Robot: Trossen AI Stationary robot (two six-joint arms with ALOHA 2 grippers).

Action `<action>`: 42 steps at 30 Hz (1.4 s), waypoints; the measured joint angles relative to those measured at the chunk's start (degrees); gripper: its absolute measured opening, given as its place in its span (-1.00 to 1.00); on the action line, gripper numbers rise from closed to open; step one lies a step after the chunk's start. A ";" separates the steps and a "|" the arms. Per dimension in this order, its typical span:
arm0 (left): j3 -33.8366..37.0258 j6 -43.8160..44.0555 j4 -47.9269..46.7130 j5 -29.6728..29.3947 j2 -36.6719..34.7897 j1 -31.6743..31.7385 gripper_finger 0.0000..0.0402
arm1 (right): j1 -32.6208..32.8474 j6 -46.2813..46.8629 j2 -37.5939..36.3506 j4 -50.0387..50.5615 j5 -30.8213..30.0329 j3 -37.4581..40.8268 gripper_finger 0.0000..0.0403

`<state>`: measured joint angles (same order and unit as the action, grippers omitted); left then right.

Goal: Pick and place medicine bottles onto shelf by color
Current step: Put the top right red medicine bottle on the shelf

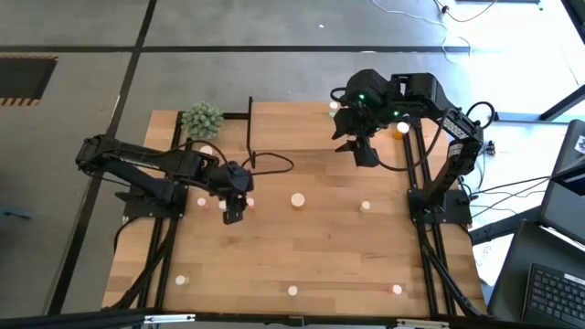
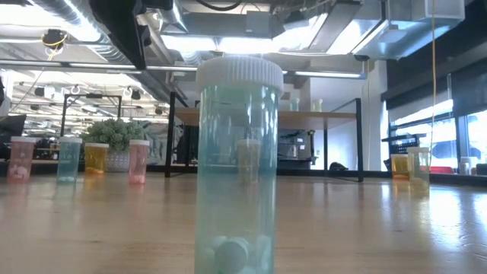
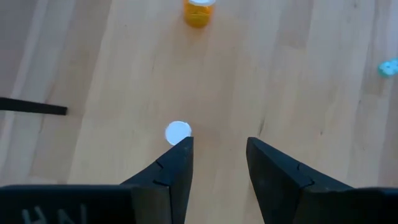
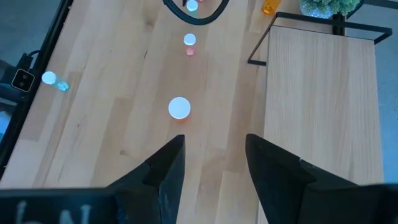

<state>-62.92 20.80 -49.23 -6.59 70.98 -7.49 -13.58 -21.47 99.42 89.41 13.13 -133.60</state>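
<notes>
Spanning the tabletop (image 1: 320, 247), the shelf (image 1: 302, 132) sits beside the right gripper (image 4: 211, 158), whose fingers are parted and empty. Below the left gripper (image 3: 217, 155), also parted and empty, a white-capped bottle (image 3: 178, 132) stands by one fingertip. These bottles look light, rigid and slick; grasp the body under the cap. An orange bottle (image 3: 199, 11) ahead and the plant (image 1: 202, 120) stay clear.
</notes>
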 joint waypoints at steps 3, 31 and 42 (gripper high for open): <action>0.00 1.95 0.02 -2.27 0.00 0.02 -0.29 | 0.00 0.00 0.02 -0.02 0.00 0.00 -0.14; 0.02 5.98 -1.16 -4.88 0.86 -0.09 0.30 | 0.00 -0.02 0.00 -0.02 0.01 -0.02 -0.14; 0.04 0.23 0.09 -2.02 5.50 0.21 0.30 | 0.00 -0.01 -0.04 -1.20 0.02 -0.02 -0.14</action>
<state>-62.87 21.03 -49.15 -8.61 76.48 -7.28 -13.58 -21.48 99.37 88.20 13.15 -133.62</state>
